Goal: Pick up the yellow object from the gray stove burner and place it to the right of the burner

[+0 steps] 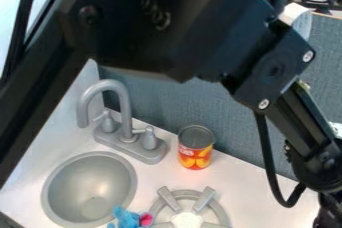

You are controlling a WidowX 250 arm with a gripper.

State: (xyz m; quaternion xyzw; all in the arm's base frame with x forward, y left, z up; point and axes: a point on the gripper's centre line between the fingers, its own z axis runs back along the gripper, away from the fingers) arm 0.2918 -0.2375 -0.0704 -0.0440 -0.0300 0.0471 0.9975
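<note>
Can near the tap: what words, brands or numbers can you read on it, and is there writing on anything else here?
Can: white lettering on the red and orange label, too small to read surely.
Tap: no lettering that I can make out.
Sink: none that I can make out.
Burner: none either.
Robot arm: no readable words or numbers.

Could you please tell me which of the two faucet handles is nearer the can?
The handle between the spout and the can; the other handle is on the spout's opposite side.
</note>
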